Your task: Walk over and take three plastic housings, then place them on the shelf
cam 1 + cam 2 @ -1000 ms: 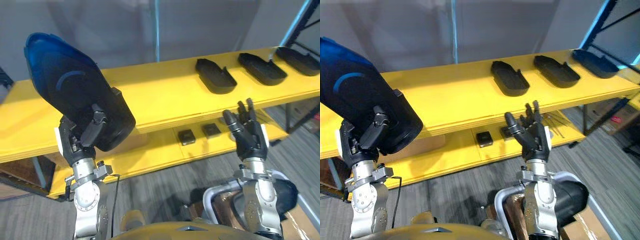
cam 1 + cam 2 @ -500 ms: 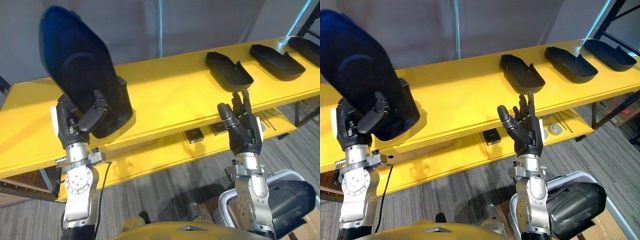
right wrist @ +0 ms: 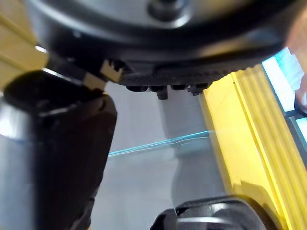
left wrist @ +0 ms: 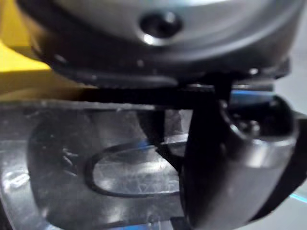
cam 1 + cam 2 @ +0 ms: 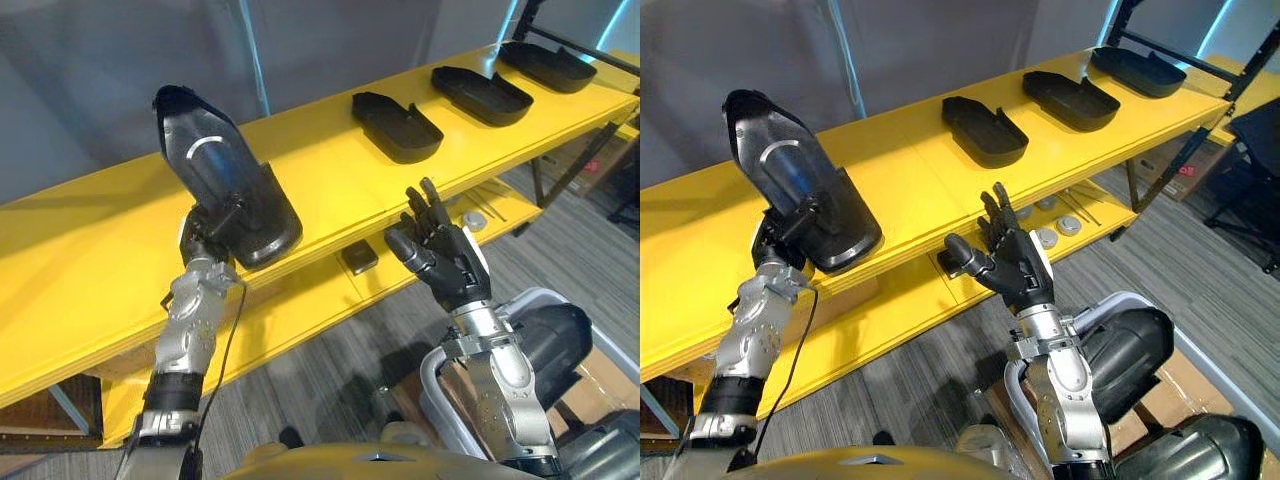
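- A long yellow top shelf board point(image 5: 90, 250) runs across the scene, its front edge facing the robot. A lower yellow shelf board point(image 5: 290, 310) sits beneath it, and grey carpet floor point(image 5: 330, 365) lies in front.
- Three shallow black plastic housings lie in a row toward the right end of the top board, well apart from each other: the nearest housing point(image 5: 397, 127), the middle housing point(image 5: 481, 95) and the far housing point(image 5: 545, 66).
- Bare yellow board stretches between the nearest housing and the left hand point(image 5: 205, 240), and more bare board lies on the hand's other side.
- The left hand has its fingers curled round the lower end of a fourth glossy black plastic housing point(image 5: 225, 195). The left wrist view shows the thumb point(image 4: 225, 163) laid across the housing's shiny face.
- This held housing stands tilted, its pointed end up and away from the robot and its broad lower end by the top board's front edge. Whether it bears on the board cannot be told.
- The right hand point(image 5: 450, 265) is raised in front of the shelf edge, over the floor, with its fingers straight and spread and nothing in them.
- A small dark square part point(image 5: 359, 258) and some round metal pieces point(image 5: 1060, 225) lie on the lower board.
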`<state>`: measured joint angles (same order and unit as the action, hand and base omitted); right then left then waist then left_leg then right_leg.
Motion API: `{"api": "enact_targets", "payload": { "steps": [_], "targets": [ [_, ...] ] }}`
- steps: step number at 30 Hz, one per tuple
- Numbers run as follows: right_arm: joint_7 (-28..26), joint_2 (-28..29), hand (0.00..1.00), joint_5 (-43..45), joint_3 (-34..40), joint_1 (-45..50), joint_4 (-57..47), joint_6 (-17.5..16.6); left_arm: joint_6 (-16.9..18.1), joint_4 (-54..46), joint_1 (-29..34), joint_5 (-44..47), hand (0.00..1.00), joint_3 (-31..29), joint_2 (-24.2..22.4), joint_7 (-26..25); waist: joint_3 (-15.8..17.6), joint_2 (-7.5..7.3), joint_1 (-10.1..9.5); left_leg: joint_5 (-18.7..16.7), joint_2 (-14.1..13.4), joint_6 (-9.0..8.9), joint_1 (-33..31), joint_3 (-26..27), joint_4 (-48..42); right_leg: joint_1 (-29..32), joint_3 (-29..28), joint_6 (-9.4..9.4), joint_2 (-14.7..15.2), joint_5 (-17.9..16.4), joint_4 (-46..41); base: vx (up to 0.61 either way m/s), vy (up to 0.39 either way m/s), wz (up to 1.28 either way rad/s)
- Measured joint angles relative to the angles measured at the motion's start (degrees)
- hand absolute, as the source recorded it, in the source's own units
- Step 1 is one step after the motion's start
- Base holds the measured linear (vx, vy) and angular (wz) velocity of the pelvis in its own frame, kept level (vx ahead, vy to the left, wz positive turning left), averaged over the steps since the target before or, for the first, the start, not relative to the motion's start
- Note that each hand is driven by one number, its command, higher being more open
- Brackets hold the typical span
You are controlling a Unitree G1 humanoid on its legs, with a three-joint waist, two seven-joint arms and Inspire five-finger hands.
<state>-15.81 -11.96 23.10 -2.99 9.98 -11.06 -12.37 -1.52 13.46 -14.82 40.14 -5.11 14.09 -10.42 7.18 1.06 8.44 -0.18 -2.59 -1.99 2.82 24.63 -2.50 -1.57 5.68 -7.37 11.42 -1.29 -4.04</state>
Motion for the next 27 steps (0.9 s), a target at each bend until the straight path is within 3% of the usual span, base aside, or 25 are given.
{"api": "enact_targets", "payload": {
  "steps": [9,16,27],
  "targets": [
    [-3.7,-2.3,1.0,0.4,-4.0,0.0,0.1,2.1,-0.4,7.5,-10.8,7.7,0.0,0.3,5.8,-0.2,0.9,3.36,3.2,1.0,0.2,0.19,2.2,2.6,2.9,0.7,-3.0,-0.05,-0.6,0.1,-0.7,0.0,0.012,-0.16],
    [-3.6,-2.3,1.0,0.4,-7.8,2.2,0.0,4.8,-6.1,15.6,-12.5,6.9,0.0,0.3,5.8,-5.6,1.1,3.57,4.54,2.3,0.0,0.01,2.1,3.2,4.8,2.1,-3.8,0.16,-1.3,0.3,-0.8,-0.01,-0.004,-0.05],
    [-0.8,-2.4,1.0,2.2,-14.3,0.1,-3.8,6.7,-6.0,21.5,-25.6,6.6,0.0,-1.5,9.5,-11.5,8.4,4.09,5.3,3.0,-0.3,0.4,-1.7,3.6,3.5,6.7,-4.6,0.16,-1.2,0.5,-3.4,-0.02,0.004,0.0]
  ]
}}
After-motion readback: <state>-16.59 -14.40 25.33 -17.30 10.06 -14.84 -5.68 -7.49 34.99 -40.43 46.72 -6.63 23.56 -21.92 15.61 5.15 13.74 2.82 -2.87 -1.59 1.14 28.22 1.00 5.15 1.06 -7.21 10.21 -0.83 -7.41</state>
